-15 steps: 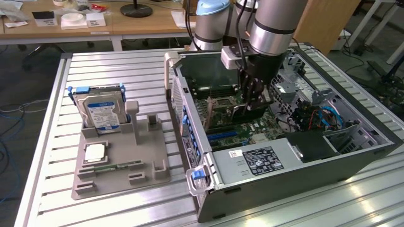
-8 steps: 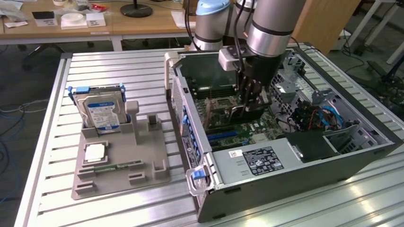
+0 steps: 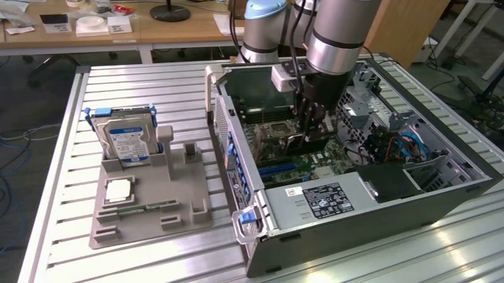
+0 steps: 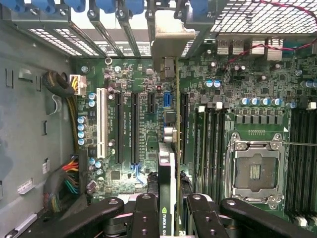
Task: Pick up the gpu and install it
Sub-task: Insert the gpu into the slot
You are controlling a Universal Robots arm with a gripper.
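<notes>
The gpu point(image 4: 166, 183) stands on edge inside the computer case point(image 3: 441, 194), clamped between the half-closed fingers of the gripper point(image 4: 171, 218). It sits just beside a long black slot point(image 4: 184, 126) on the motherboard point(image 4: 143, 148); I cannot tell whether it touches. A small sideways offset would likely set its edge on the board rather than in the slot, and its metal bracket point(image 4: 171, 34) could catch the rear frame. Room is tight: memory slots point(image 4: 208, 144) and cables close by.
</notes>
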